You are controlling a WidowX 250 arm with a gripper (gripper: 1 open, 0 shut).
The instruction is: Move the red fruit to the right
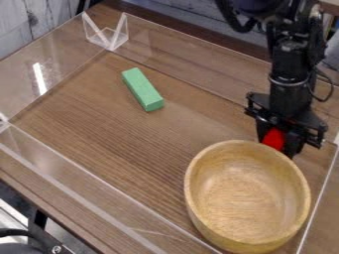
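Note:
The red fruit (273, 139) shows as a small bright red shape between the black fingers of my gripper (277, 138), at the right side of the wooden table just beyond the far rim of the wooden bowl (252, 193). The gripper points straight down and is shut on the fruit, which looks lifted slightly off the surface. Most of the fruit is hidden by the fingers.
A green rectangular block (142, 88) lies left of centre on the table. Clear acrylic walls (106, 33) border the table, with the right wall edge close to the gripper. The large bowl fills the front right corner.

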